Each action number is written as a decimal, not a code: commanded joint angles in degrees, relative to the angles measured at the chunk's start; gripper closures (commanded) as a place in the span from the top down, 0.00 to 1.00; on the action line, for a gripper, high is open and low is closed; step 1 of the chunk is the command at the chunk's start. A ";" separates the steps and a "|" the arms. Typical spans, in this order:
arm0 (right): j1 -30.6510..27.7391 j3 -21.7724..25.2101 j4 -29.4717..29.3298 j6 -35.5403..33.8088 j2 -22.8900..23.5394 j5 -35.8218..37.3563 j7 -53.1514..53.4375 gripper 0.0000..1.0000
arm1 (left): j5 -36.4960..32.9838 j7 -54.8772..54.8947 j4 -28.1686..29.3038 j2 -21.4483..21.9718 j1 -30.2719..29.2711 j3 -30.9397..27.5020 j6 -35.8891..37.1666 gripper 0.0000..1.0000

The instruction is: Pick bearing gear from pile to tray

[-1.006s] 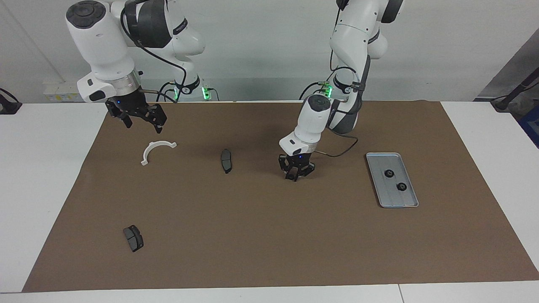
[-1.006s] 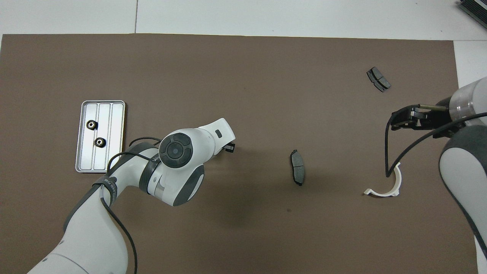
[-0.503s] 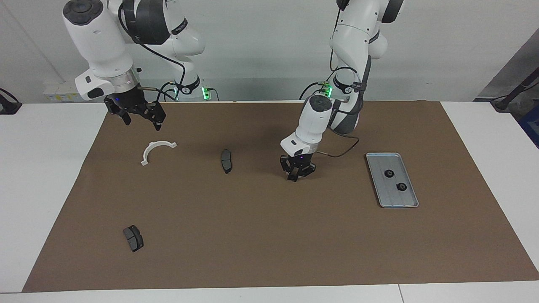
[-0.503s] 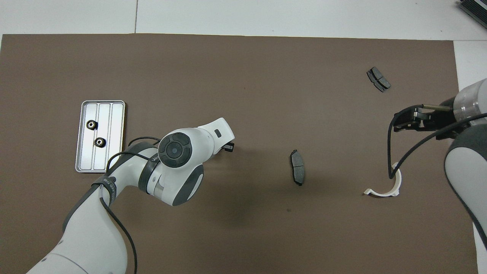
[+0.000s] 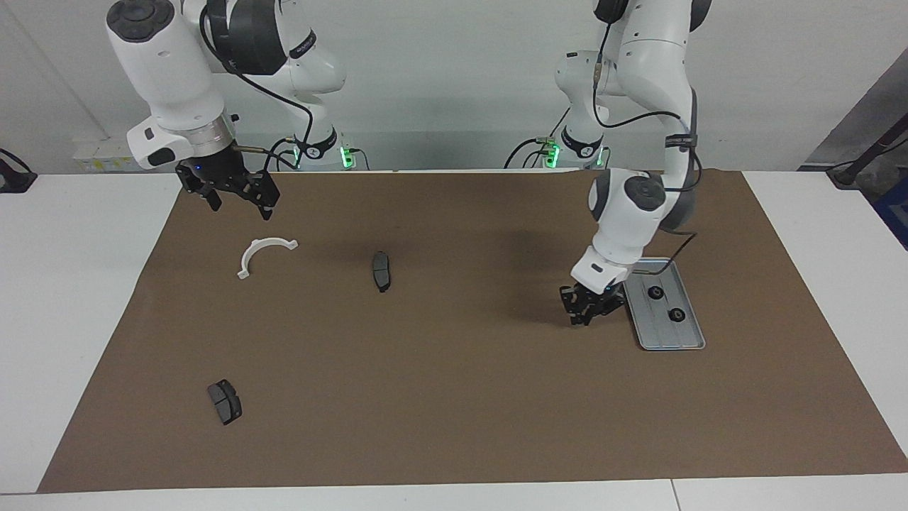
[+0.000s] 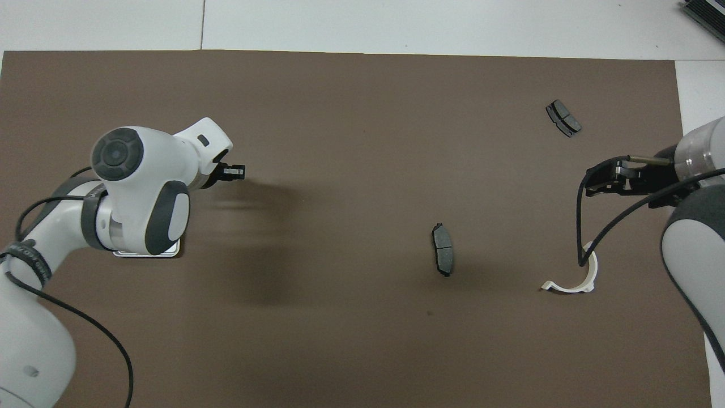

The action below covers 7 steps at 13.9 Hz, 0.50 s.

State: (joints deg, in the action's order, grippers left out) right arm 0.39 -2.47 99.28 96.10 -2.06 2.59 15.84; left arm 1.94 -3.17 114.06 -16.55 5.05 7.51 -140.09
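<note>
The left gripper [image 5: 587,314] has swung away from the middle of the mat, where it stood a second ago, and now hangs just beside the tray [image 5: 687,342], at its edge toward the right arm's end. Its fingertips are slightly apart; whether a gear sits between them I cannot tell, since nothing shows past the black fingers. I would judge this a carry to the tray, with the drop still to come.

Nearest that gripper, the tray lies flat, silver-grey with a low rim and a ridged floor, and 2 small black round gears [image 5: 655,292] [image 5: 676,314] already rest in it, apart from each other. From above, the left arm hides nearly all of the tray (only a corner shows).

Farther off toward the right arm's end lies 1 dark grey brake pad [image 5: 381,270], then the white curved bracket [image 5: 264,252], with a 2nd brake pad [image 5: 224,401] farthest from the robots.

The right gripper [image 5: 237,201] waits in the air with its jaws wide, over the mat near the bracket.

No loose gear shows on the mat.
</note>
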 commanded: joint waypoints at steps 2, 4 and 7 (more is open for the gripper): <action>-0.56 -0.17 -0.23 -0.74 -0.23 -1.10 -1.34 1.00 | 0.34 10.44 1.42 2.84 -7.67 0.57 4.48 0.15; -0.56 -0.26 -0.23 -0.74 -0.23 -1.10 -1.34 1.00 | 0.34 14.83 2.82 3.28 -10.58 0.57 4.39 0.16; -0.56 -0.17 -0.23 -0.83 -0.23 -1.10 -1.34 1.00 | 0.34 18.02 3.36 3.46 -12.43 0.57 3.87 0.36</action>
State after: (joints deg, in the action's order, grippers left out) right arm 0.39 -2.47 99.28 96.10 -2.06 2.59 15.84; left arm 1.94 13.05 115.69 -14.88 -6.38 7.50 -136.22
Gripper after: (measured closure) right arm 0.000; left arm 0.736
